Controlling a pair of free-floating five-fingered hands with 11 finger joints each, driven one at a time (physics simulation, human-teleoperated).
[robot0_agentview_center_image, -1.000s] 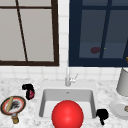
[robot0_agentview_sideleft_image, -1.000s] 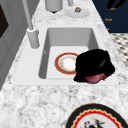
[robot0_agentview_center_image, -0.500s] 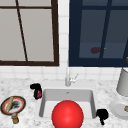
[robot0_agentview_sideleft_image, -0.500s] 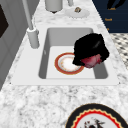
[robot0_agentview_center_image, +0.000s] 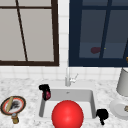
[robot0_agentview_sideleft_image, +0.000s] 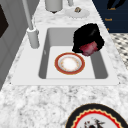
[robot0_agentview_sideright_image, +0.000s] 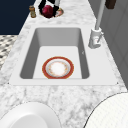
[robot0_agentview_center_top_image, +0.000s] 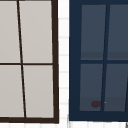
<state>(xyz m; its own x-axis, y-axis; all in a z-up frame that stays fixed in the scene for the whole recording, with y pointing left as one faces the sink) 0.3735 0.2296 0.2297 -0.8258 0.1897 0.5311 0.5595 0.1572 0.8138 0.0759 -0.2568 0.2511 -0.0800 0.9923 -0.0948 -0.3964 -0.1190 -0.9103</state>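
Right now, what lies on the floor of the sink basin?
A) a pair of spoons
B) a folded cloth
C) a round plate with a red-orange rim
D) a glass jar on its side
C: the left side view shows a round plate with a red-orange rim lying flat on the bottom of the sink, and the right side view shows the same plate there.

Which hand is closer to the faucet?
Left. The left hand, curled round a dark red thing, is just left of and below the faucet; the right hand hovers at the sink's front right corner.
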